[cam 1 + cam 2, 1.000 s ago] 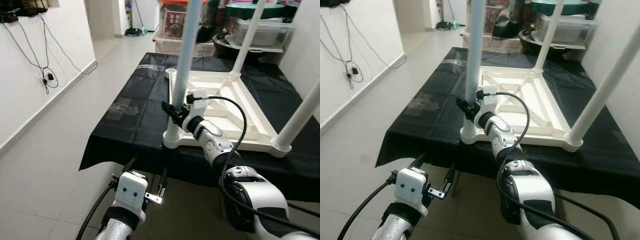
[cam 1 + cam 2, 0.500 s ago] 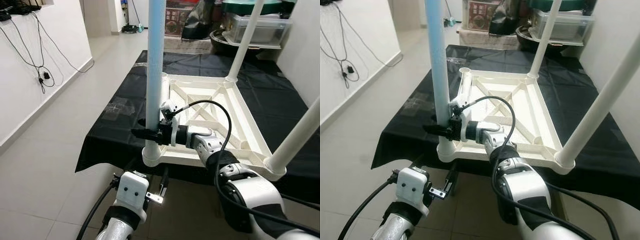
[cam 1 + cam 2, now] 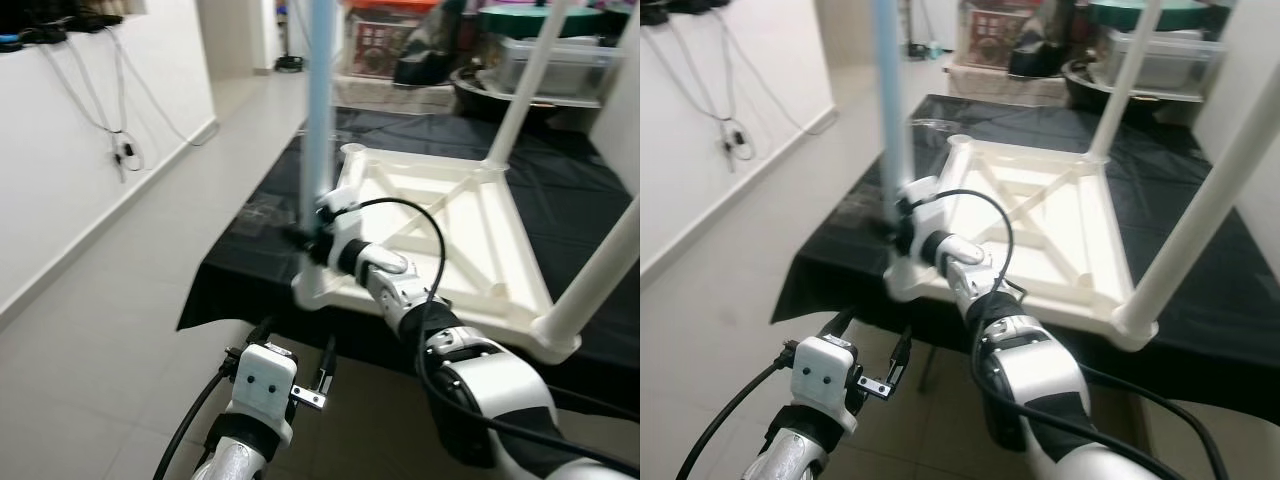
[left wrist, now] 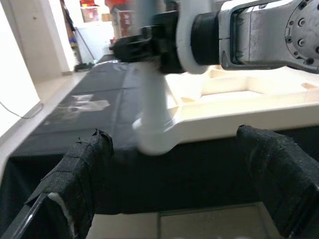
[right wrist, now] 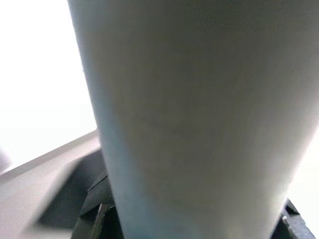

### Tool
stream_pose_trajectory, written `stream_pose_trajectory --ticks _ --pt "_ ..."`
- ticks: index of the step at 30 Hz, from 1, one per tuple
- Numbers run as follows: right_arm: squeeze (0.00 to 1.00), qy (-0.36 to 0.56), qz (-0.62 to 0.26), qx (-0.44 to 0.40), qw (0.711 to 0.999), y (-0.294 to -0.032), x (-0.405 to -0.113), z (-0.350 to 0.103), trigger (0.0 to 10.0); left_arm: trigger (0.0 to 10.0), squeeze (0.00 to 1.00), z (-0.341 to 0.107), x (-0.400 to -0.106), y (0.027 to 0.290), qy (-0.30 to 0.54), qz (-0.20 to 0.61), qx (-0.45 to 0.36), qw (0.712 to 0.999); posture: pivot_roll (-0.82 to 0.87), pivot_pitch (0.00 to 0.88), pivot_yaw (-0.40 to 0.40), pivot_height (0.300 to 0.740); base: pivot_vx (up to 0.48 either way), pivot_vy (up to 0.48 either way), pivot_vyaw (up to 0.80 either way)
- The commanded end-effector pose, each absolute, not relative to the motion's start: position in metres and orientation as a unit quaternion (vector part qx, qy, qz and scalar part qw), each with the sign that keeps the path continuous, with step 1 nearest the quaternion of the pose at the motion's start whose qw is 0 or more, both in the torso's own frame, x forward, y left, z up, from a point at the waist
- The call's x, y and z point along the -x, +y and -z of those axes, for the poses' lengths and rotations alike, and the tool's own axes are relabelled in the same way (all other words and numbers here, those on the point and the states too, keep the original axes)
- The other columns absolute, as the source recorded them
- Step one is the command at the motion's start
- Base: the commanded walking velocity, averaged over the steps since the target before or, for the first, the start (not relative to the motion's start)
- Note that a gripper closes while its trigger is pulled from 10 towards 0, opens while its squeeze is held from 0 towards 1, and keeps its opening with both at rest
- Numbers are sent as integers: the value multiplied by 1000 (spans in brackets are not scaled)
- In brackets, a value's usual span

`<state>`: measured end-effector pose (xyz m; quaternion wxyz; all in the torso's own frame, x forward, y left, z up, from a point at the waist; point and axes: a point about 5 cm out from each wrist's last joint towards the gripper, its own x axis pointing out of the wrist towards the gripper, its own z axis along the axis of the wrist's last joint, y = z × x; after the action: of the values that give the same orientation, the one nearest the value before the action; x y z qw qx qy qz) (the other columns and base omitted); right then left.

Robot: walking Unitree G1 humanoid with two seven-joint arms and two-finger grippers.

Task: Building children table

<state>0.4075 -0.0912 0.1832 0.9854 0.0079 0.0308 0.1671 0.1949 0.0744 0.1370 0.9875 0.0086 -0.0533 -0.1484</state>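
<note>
The white table frame lies upside down on a black cloth, and it is the thing to place everything by.

Left of the frame and lower than its near edge, the left gripper hangs with its two black fingers spread wide, holding nothing. It is apart from the frame and doing no work.

At the frame's near left corner a pale blue leg stands up in its round socket. The right gripper is at the bottom of this leg, just above the socket, with its fingers closed around the leg. In the right wrist view the leg is very close and blurry.

Further right, two more white legs already stand in the frame's other corners.

I think the job now is to fix this leg in tight. To do it well, keep the leg straight up, push down gently, and hold it low so it does not wobble. If the leg tips, it may jam or pull the frame across the cloth.
</note>
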Motion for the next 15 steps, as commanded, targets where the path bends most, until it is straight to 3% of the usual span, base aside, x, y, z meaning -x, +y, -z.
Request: stream_pose_trajectory --ticks 1,3,4,5,10,11,12,13,14,15 --pt "0 84 -72 3 994 -122 -408 -167 0 10000 0 -133 -193 71 -46 152 -4 987 120 18 -42 740 0 0 0" --pt "0 84 66 -24 994 -150 -406 -161 0 10000 0 -133 -193 72 -45 153 -4 987 120 18 -39 740 0 0 0" --pt "0 84 66 -24 994 -150 -406 -161 0 10000 0 -133 -193 72 -45 153 -4 987 120 18 -39 740 0 0 0" --pt "0 80 146 -40 985 -161 -402 -157 0 10000 0 -133 -194 72 -45 153 -5 987 118 15 -37 740 0 0 0" --pt "0 88 200 -83 972 -153 -397 -149 0 10000 0 -133 -194 72 -45 154 -6 987 119 12 -38 740 0 0 0" --pt "0 96 190 -105 971 -140 -395 -145 1843 10000 0 -132 -194 72 -45 155 -7 987 118 8 -40 740 0 0 0" --pt "0 101 180 -118 971 -132 -394 -143 1843 10000 0 -132 -194 71 -45 155 -7 987 118 8 -40 740 0 0 0" --pt "0 99 159 -116 975 -123 -394 -144 10000 10000 0 -132 -194 71 -45 155 -7 987 118 8 -40 740 0 0 0" --pt "475 96 141 -118 978 -117 -395 -145 10000 10000 0 -132 -194 71 -45 155 -6 987 119 10 -40 740 0 0 0" --pt "475 96 141 -118 978 -117 -395 -145 10000 10000 0 -132 -194 71 -45 155 -6 987 119 10 -40 740 0 0 0"
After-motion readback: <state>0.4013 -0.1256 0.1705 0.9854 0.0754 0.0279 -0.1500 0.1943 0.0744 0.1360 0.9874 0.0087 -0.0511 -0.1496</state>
